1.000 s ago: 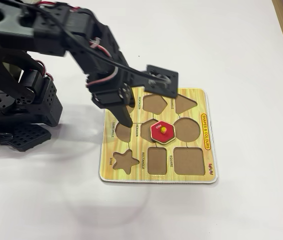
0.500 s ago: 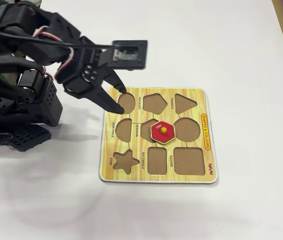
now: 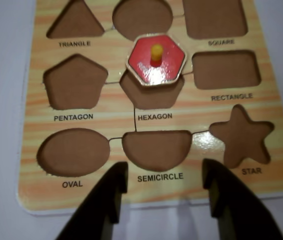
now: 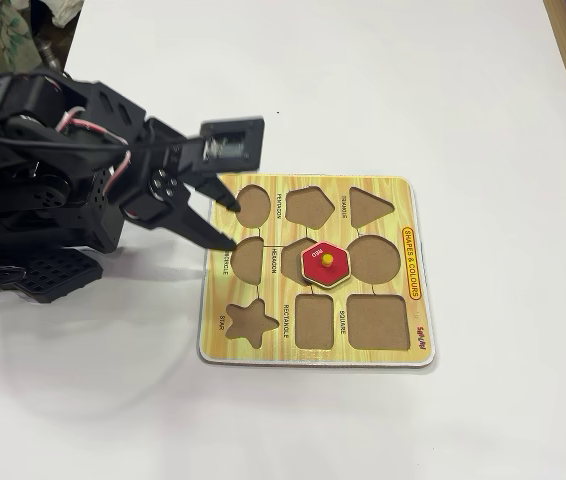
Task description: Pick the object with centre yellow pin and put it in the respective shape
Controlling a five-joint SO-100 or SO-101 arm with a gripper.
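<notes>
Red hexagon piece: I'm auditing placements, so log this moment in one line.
gripper: open, empty, at board edge | red hexagon piece: askew, overlapping hexagon cut-out, not seated | shape board: other cut-outs empty

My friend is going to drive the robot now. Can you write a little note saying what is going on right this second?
Gripper: open, holding nothing, fingers at the board's edge near the SEMICIRCLE label, clear of the piece.
Red hexagon piece with the yellow knob: lying on the yellow shape board, but not seated. It sits crooked, overlapping the far edge of the hexagon cut-out and leaning toward the circle cut-out.
Done: the piece is at the board, partly over the right hole.
Left: probably grab the knob again, shift the piece toward the HEXAGON label, turn it to match the hole and drop it in flat.
</notes>
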